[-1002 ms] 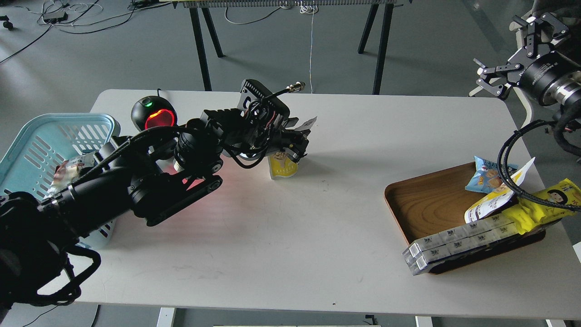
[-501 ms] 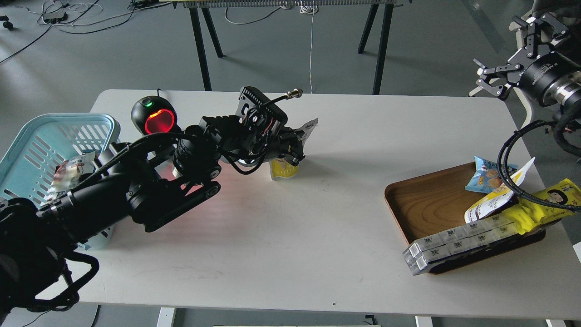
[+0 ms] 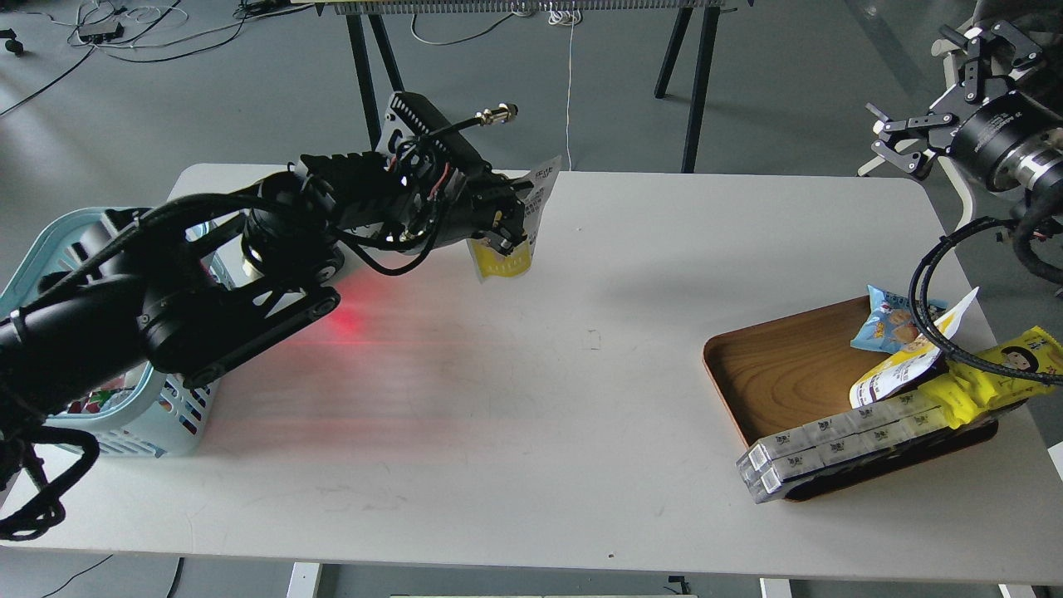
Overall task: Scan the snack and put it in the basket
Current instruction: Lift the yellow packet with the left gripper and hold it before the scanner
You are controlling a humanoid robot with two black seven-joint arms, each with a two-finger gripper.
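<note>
1. Yellow-fronted stand-up snack pouch with a white printed top hangs clear of the white worktop, pinched around its middle by our left claw. The fingers are clamped on the pouch; its bottom dangles free, tilted slightly.

2. Red glow on the worktop, just beside our left forearm, tells us a scanner beam is shining across there. The scanner itself is hidden behind our arm, so we cannot say exactly where its window sits.

3. Step in hand, as we judge it: the pouch is lifted and being presented for scanning. We cannot tell from here whether the barcode side faces the beam.

4. Light-blue slotted plastic basket with a thick rim stands at the worktop's left edge, mostly hidden under our left arm. The pouch is well apart from it, up and to the right.

5. Our right claw hangs off the far right of the worktop, fingers spread, holding nothing.

6. Brown wooden tray at the right carries other packets, untouched.

7. Next move, in our judgement: turn the pouch so its back meets the red light, then swing it left over the basket rim and let go only once it is inside the walls. The soft dangling bottom may catch on the rim.
</note>
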